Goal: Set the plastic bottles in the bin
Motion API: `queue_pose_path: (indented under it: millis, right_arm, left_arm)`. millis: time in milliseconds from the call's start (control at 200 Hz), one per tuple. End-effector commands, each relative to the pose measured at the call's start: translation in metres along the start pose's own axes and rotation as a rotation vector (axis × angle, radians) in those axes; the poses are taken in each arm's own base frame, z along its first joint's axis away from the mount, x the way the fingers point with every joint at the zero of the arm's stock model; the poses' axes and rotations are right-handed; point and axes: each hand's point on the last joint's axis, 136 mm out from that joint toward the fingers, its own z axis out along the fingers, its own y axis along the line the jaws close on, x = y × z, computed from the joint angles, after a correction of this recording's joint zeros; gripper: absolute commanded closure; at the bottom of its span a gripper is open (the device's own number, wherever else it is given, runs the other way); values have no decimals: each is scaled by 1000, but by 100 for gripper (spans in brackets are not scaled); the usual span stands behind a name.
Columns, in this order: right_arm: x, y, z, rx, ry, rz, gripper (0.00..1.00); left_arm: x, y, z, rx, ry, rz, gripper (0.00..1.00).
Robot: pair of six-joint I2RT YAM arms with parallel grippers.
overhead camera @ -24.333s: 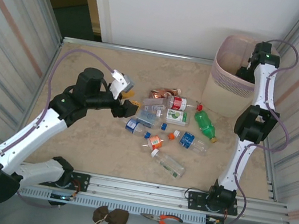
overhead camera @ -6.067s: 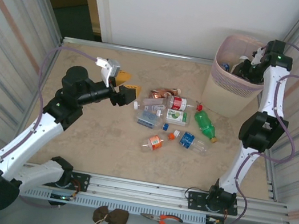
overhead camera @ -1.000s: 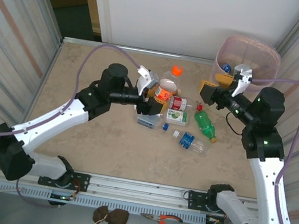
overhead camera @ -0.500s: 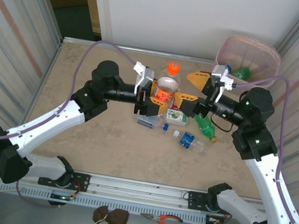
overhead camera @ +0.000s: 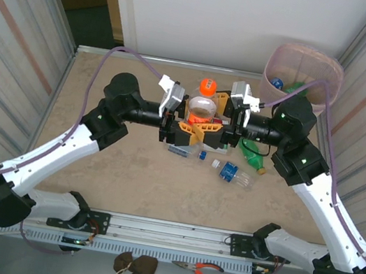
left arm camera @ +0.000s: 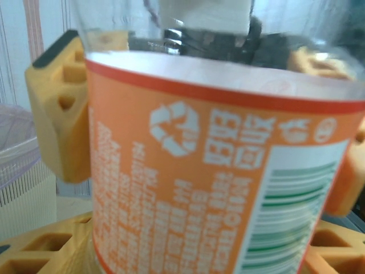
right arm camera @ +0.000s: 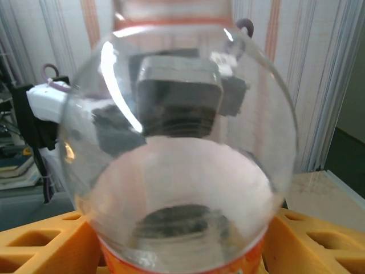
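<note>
- Both arms meet over the middle of the tabletop (overhead camera: 107, 166), and between them an orange-labelled bottle (overhead camera: 202, 110) stands upright in the air, its orange cap (overhead camera: 208, 87) on top.
- The left gripper (overhead camera: 188, 116) reaches in from the left, its yellow fingers clamped on the bottle's lower body.
- In the left wrist view the orange label (left arm camera: 199, 188) sits right up against the lens, with a recycling mark and a barcode printed on it.
- The right gripper (overhead camera: 218, 117) comes in from the right, one yellow finger on each side of the same bottle. I cannot tell whether they are pressing on it or only flanking it.
- In the right wrist view the bottle's clear, rounded shoulder (right arm camera: 177, 142) rises between that gripper's own yellow fingers (right arm camera: 34, 240).
- Below the held bottle a few others lie on the tabletop:
  - a green bottle (overhead camera: 254, 157) lies on its side, just right of the grippers;
  - a blue-labelled bottle (overhead camera: 233, 173) lies near it, toward the front;
  - a flattened clear bottle (overhead camera: 180, 151) lies under the left gripper.
- The bin (overhead camera: 333, 68) stands in the far right corner, its pink liner over the rim, well apart from the held bottle.
- Inside the bin another green bottle (overhead camera: 295, 87) is visible.
- Orange-handled pliers (overhead camera: 198, 270) lie on the ledge in front of the arm bases.
</note>
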Motion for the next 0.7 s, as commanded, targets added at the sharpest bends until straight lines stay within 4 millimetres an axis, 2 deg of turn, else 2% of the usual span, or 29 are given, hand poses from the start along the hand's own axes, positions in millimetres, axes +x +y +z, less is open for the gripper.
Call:
queue_pose_path:
  millis: [0,491,621,691]
  right_arm:
    - [-15,9,-2,-18,-21,-53,34]
    - [-21,10,0,-16,-35,-60,47]
    - [-23,7,1,0,-41,-51,49]
    - [-24,3,1,21,-43,-52,50]
  left_arm:
    - [-28,-18,-5,32,-55,102,47]
    - [-24,-12,-5,3,-45,98,46]
    - [-22,-9,-8,-34,-45,102,40]
    - [-22,-5,-11,-76,-48,109,32]
